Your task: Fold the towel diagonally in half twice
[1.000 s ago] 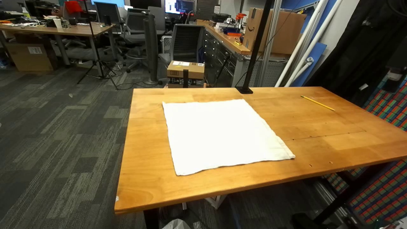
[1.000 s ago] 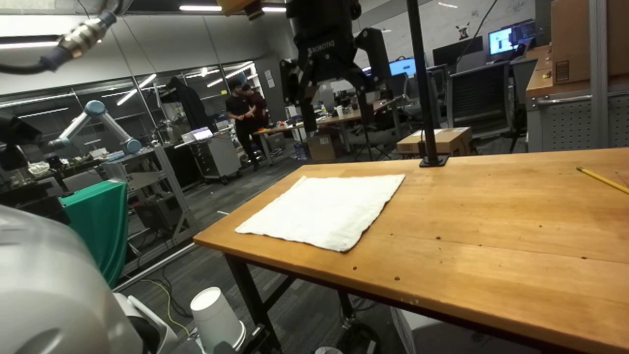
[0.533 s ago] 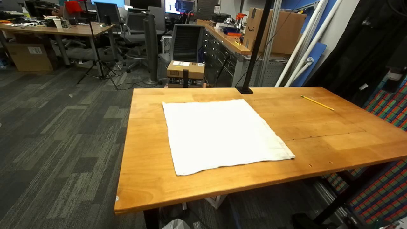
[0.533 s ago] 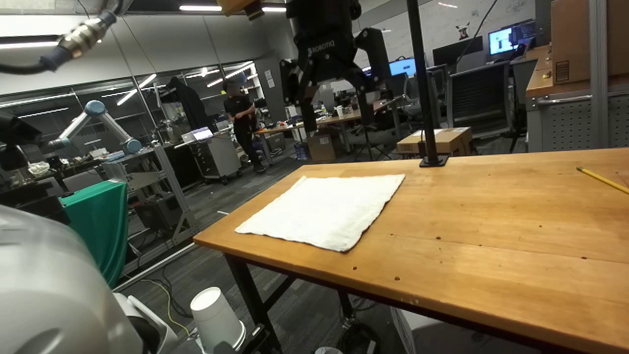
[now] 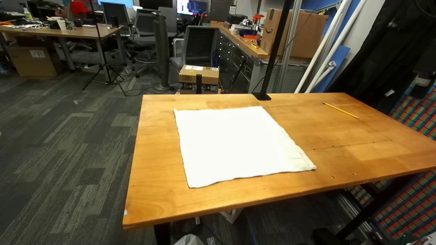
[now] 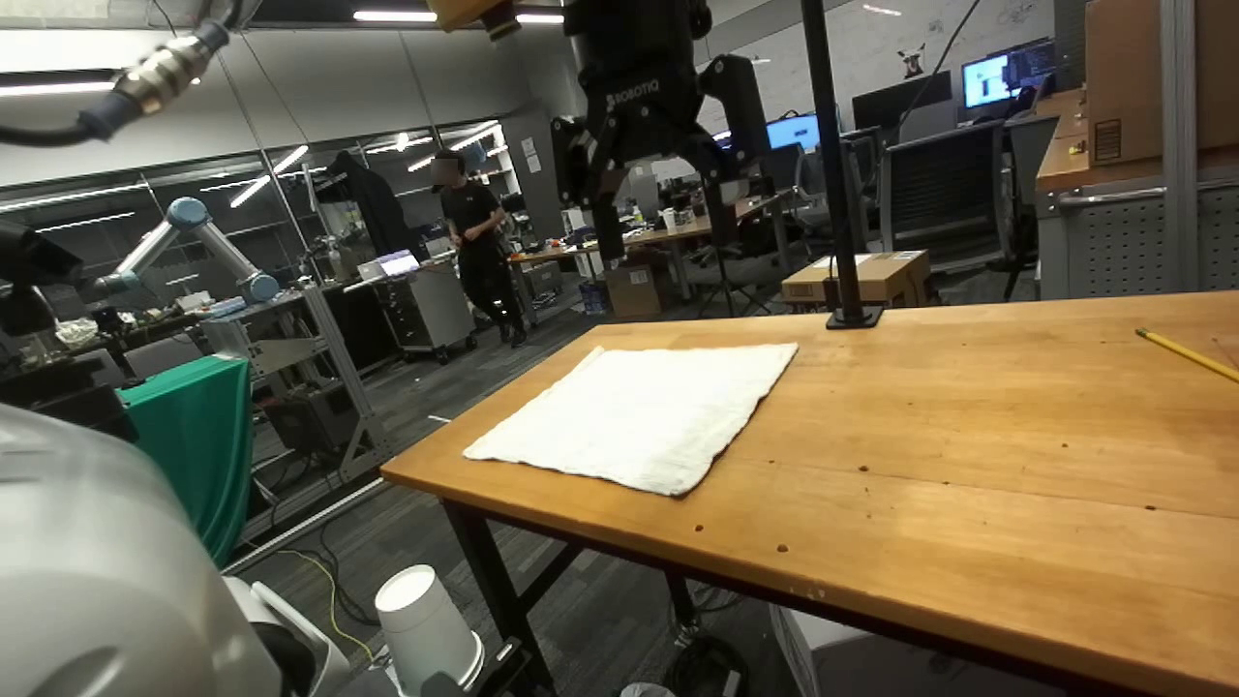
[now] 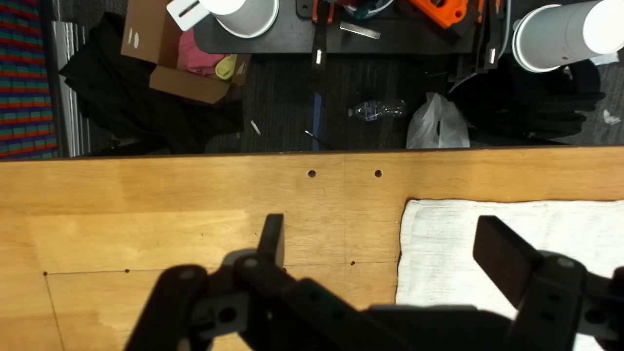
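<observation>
A white towel (image 5: 235, 146) lies flat and spread open, roughly square, on the wooden table. It shows in both exterior views (image 6: 639, 416). In the wrist view only part of the towel (image 7: 438, 253) shows at the right, with one corner visible. My gripper (image 6: 668, 234) hangs high above the table, pointing down, with its fingers wide apart and nothing between them. In the wrist view the gripper (image 7: 379, 234) spans the towel's side edge: one finger is seen over bare wood, the other over the towel. It does not touch the towel.
The wooden table (image 5: 340, 129) has a yellow pencil (image 5: 340, 110) on it, away from the towel. A black pole (image 5: 261, 96) stands at the table's far edge. In the wrist view the table's edge runs past the towel's corner, with a plastic bag (image 7: 438, 124) beyond it.
My gripper and the towel have not moved. Only people in the background have shifted.
</observation>
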{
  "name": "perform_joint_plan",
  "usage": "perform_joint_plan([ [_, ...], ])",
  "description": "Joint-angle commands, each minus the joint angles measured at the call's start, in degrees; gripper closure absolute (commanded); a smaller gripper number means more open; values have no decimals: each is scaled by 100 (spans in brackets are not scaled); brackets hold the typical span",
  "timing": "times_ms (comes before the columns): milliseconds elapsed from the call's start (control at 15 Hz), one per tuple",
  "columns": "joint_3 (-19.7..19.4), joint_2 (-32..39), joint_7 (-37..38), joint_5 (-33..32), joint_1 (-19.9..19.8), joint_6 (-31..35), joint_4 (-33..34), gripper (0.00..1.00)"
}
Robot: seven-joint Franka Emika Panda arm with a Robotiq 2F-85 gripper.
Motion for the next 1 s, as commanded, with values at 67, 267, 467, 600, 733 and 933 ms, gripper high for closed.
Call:
perform_joint_plan([
  [67,4,4,-1,4,-3,-13,12,0],
  [267,4,4,-1,4,-3,-13,12,0],
  [467,4,4,-1,4,-3,-13,12,0],
  [600,29,155,16,13,25,24,97,0],
  [733,82,445,25,66,109,207,242,0],
  [933,176,644,32,229,275,1105,211,0],
])
